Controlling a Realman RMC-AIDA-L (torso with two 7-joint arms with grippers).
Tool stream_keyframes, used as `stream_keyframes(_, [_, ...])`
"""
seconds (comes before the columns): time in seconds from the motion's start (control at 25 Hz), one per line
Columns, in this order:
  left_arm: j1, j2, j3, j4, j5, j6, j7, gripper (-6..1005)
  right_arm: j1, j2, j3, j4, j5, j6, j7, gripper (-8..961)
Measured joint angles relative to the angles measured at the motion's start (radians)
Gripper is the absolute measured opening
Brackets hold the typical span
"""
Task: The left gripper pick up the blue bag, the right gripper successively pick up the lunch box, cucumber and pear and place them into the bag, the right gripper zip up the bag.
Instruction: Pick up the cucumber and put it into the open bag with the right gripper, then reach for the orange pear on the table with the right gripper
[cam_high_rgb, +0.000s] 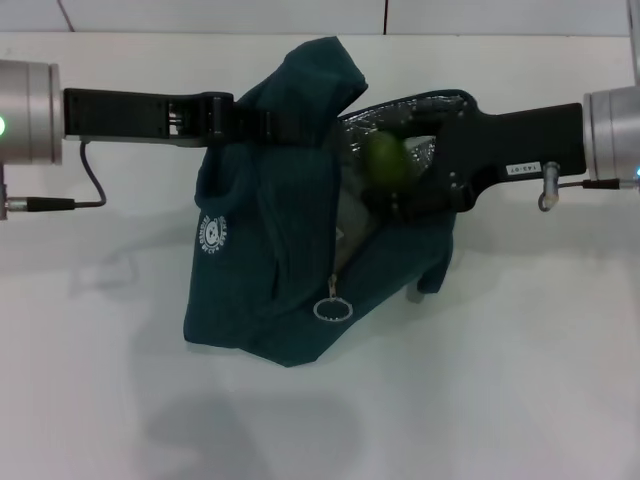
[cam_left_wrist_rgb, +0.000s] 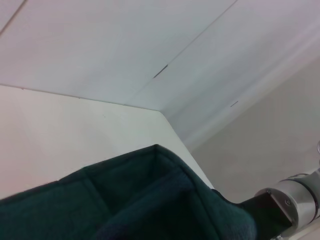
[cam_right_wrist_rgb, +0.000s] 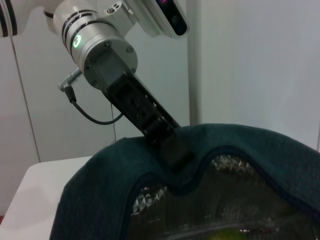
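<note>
Fabric hid the left tool's fingertips. The left tool (cam_high_rgb: 228, 118) was clamped on the bag's (cam_high_rgb: 270, 260) rim, arm level from the left. The right tool (cam_high_rgb: 415, 190) reached into the foil-lined mouth beside a green-yellow fruit (cam_high_rgb: 385, 160); its jaws were apart. Bare tabletop (cam_high_rgb: 520, 380) lay all around.

My left hand (cam_high_rgb: 225, 120) is a black metal claw on a flat black link, which ends in a silver round cuff (cam_high_rgb: 28, 112) with a small green light. A thin dark cable (cam_high_rgb: 92, 180) loops from the link down to a plug beneath that cuff. My right hand (cam_high_rgb: 420, 200) is black too, its arm carrying a small white number label (cam_high_rgb: 527, 169), a silver cuff (cam_high_rgb: 612, 135) and a metal plug (cam_high_rgb: 548, 185) hanging under it.
</note>
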Motion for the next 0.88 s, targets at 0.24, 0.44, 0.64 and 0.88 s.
stream_keyframes(0.24, [0.001, 0.0, 0.0, 0.0, 0.0, -0.001, 0.001, 49, -0.03, -0.001, 0.012, -0.061, 0.006, -0.003, 0.007, 856])
stream_keyframes(0.44, [0.001, 0.0, 0.0, 0.0, 0.0, -0.001, 0.001, 49, -0.078, 0.0, 0.06, -0.127, 0.057, -0.016, 0.008, 861])
stream_keyframes(0.64, [0.003, 0.0, 0.0, 0.0, 0.0, -0.001, 0.001, 49, -0.111, -0.002, 0.182, -0.159, 0.117, -0.09, 0.009, 860])
stream_keyframes(0.88, [0.006, 0.0, 0.0, 0.0, -0.003, -0.001, 0.002, 49, -0.155, -0.007, 0.32, -0.176, 0.127, -0.084, 0.023, 859])
